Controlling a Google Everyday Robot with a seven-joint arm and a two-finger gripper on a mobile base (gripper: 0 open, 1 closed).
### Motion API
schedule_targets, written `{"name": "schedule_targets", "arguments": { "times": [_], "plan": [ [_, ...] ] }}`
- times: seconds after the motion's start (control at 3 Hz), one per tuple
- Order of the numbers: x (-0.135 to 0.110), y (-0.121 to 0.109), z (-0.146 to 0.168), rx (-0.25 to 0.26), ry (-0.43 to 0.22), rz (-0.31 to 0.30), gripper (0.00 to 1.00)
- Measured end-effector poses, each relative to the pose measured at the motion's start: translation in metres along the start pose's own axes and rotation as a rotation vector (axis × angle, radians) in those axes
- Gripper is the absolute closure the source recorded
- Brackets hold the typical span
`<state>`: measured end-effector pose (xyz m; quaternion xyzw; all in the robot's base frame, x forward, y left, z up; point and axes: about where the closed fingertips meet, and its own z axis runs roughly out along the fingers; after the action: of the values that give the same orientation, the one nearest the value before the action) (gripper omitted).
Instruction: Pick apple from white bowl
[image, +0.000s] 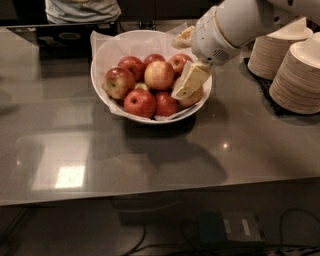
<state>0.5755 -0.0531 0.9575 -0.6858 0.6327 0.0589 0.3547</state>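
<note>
The white bowl (96, 82), lined with crinkled white paper, stands on the grey table at the back centre and holds several apples. The apple (159, 75), large and pale yellow-orange with a pink blush, lies on top in the middle of the pile. Deep red apples surround it. My gripper (186, 59) hangs over the bowl's right side, open. One cream finger (189, 81) reaches down by the right rim and the other (183, 37) is at the far rim, with a red apple (178, 62) between them. The gripper is just right of the pale apple.
Two stacks of beige paper plates (299, 75) stand on a dark mat at the right, close to the arm. A person in a grey shirt (82, 10) stands behind the table. The table's front edge (150, 197) runs across the lower frame, with cables below.
</note>
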Motion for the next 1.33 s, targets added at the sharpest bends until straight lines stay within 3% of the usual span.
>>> {"name": "schedule_targets", "arguments": {
  "times": [0.67, 1.33],
  "plan": [
    [-0.008, -0.014, 0.012, -0.027, -0.068, -0.018, 0.30],
    [-0.012, -0.024, 0.028, -0.086, -0.130, 0.000, 0.35]
  ]
}}
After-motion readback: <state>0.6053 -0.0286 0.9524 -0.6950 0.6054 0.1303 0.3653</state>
